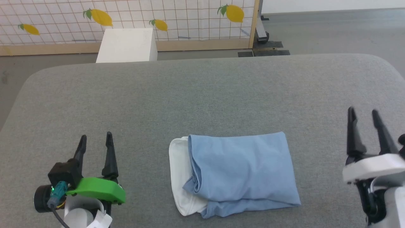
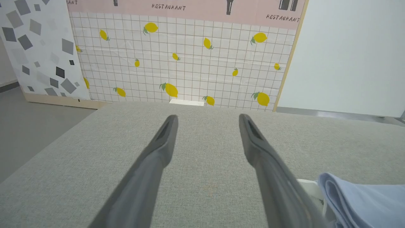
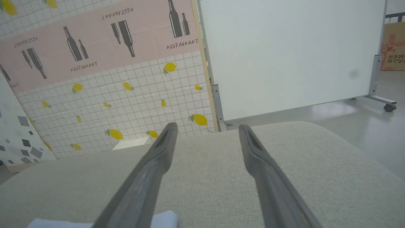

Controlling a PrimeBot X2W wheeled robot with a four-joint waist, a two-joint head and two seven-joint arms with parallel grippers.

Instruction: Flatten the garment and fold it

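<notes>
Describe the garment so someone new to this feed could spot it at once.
Find the wide grey table in the head view. On its near side, between the left gripper and right gripper, lies the garment, folded into a rough rectangle. It is light blue cloth with white fabric poking out at its left end.

garment [image 1: 240, 164]: light blue; white at its left edge
desk [image 1: 202, 95]: plain grey fabric
left hand [image 1: 96, 135]: black fingers [image 1: 109, 155], bright green bracket [image 1: 98, 190]
right hand [image 1: 363, 110]: black fingers [image 1: 352, 133], white housing [image 1: 373, 167]
box [image 1: 128, 44]: white
grid panel [image 1: 190, 19]: white, thin dark grid, yellow lemons with green leaves
pink band [image 3: 95, 47]: dark bottles, "RESTAURANT" lettering
floor [image 1: 332, 31]: grey
</notes>
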